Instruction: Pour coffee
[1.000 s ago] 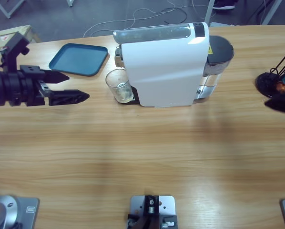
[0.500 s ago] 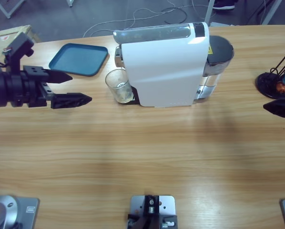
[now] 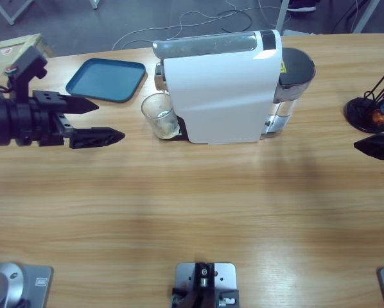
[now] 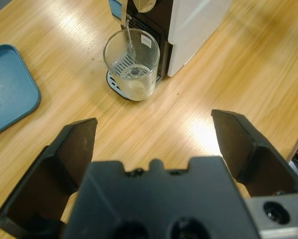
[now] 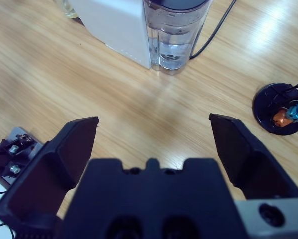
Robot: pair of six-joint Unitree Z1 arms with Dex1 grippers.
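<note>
1. The left end effector (image 3: 96, 120) sits over the worktop (image 3: 192, 212) with its jaws spread wide and nothing between them, pointing at the glass (image 3: 158, 115) but well short of it.
2. The coffee (image 4: 137, 88) is just a thin pale layer in the bottom of that glass, which stands on the drip tray of the white coffee machine (image 3: 221, 90).
3. A blue tray (image 3: 106, 79) lies near the machine.
4. The right end effector (image 5: 151, 134) is wide open too, holding nothing, off by the machine's water tank (image 5: 175, 32).
</note>
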